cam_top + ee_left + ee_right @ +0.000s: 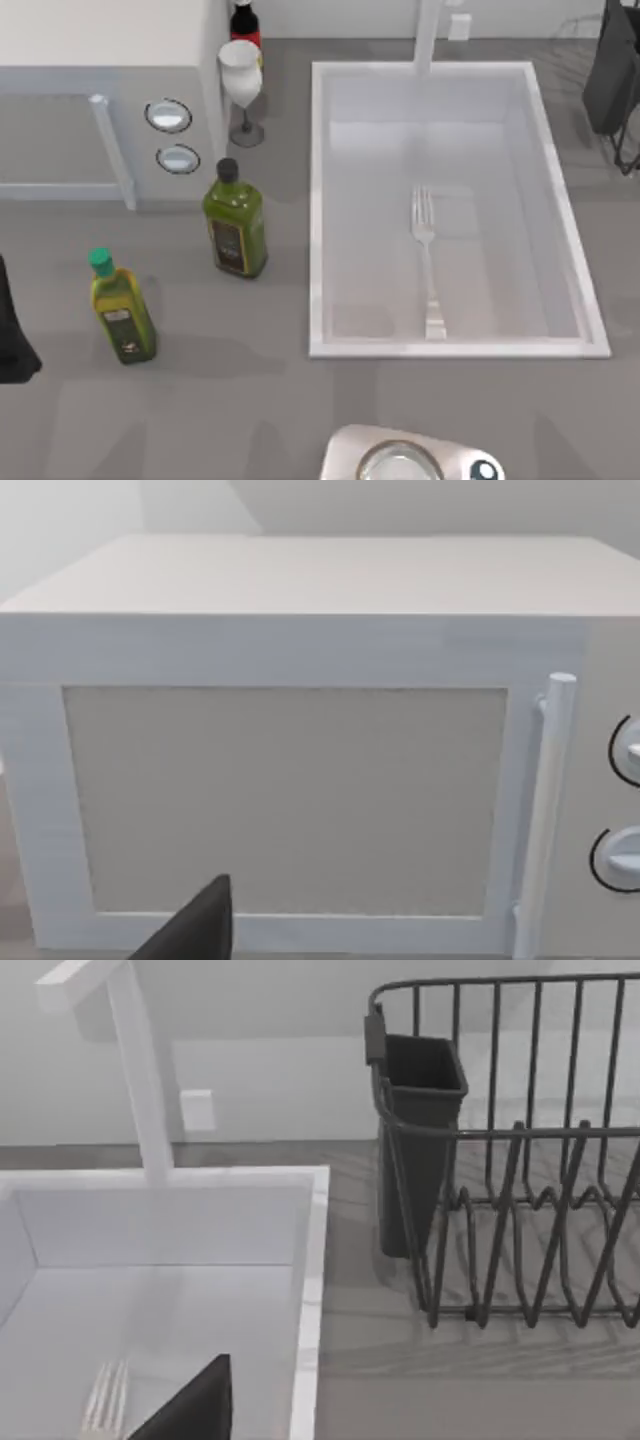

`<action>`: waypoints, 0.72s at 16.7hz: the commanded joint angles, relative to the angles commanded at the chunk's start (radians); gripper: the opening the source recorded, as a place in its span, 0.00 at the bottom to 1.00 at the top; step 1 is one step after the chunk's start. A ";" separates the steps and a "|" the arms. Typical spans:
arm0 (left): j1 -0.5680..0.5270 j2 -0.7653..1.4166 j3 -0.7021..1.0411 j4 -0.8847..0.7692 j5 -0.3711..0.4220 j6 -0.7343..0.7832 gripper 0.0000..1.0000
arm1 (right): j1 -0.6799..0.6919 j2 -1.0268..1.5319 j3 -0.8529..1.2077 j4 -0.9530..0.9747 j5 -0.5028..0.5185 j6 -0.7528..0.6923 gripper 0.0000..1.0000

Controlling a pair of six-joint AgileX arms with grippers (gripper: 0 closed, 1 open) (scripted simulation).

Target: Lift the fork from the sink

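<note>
we are at a rendered kitchen counter: a white-rimmed sink [318, 200] with a tall faucet [140, 1080], a white microwave [300, 580] with two dials, two olive oil bottles [236, 220], a wine glass [241, 80] and a dark wire dish rack [520, 1160].

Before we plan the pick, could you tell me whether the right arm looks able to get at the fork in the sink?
Probably yes: the fork lies flat and alone on the sink floor, open from above, and the right wrist view already shows its tines.

Even, bright, soft light; faint shadows beside the bottles [236, 222]; no glare
</note>
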 joint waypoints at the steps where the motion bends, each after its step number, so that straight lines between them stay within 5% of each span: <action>1: 0.000 0.000 0.000 0.000 0.000 0.000 1.00 | 0.012 0.072 0.065 -0.039 0.000 0.013 1.00; 12: 0.000 0.000 0.000 0.000 0.000 0.000 1.00 | 0.190 1.157 1.051 -0.618 0.003 0.203 1.00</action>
